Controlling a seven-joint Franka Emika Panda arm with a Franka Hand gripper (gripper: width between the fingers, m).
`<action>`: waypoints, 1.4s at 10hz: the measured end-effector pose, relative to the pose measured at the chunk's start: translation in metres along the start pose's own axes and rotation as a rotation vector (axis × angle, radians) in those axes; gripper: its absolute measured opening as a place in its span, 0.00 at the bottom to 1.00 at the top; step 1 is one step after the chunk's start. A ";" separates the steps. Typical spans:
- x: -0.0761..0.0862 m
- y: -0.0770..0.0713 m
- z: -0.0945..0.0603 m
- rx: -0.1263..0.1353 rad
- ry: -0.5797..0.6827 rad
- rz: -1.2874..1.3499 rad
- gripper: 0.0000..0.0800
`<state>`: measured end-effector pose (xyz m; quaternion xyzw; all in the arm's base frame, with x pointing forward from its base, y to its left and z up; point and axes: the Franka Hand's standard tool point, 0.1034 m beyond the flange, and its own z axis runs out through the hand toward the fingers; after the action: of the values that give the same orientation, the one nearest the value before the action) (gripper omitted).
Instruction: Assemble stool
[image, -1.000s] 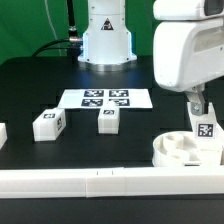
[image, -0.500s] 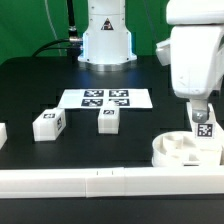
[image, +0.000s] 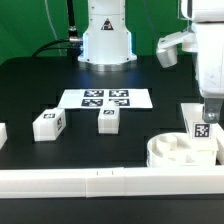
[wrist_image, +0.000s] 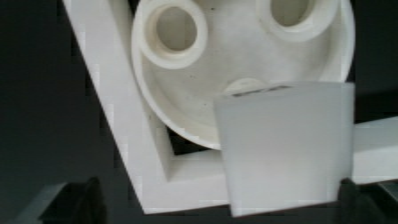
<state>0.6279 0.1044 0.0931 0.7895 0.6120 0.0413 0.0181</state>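
The stool's round white seat (image: 172, 151) lies at the exterior view's right, against the front rail, socket holes facing up. One tagged leg (image: 201, 128) stands upright in a socket at its far right. My gripper (image: 209, 110) hovers just above that leg, open and holding nothing. In the wrist view the leg (wrist_image: 285, 150) stands in front of the seat (wrist_image: 196, 60), between my dark fingertips (wrist_image: 68, 203), with my gripper (wrist_image: 217, 205) spread wider than it. Two more legs (image: 48, 123) (image: 109, 120) lie loose on the black table, left of centre.
The marker board (image: 105, 98) lies flat behind the loose legs. A long white rail (image: 100, 181) runs along the front edge, also seen as the rail (wrist_image: 111, 120) beside the seat. Another white piece (image: 3, 133) sits at the left edge. The arm's base (image: 107, 40) stands at the back.
The gripper has turned, still hovering above the upright leg. The leg stays standing in the seat. The jaws stay open.
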 end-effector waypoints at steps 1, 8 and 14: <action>0.001 -0.002 -0.001 0.000 0.000 0.017 0.81; -0.006 -0.003 -0.001 0.002 -0.013 0.015 0.81; -0.007 -0.009 0.010 0.019 -0.019 0.045 0.66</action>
<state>0.6187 0.1005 0.0823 0.8036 0.5943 0.0284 0.0156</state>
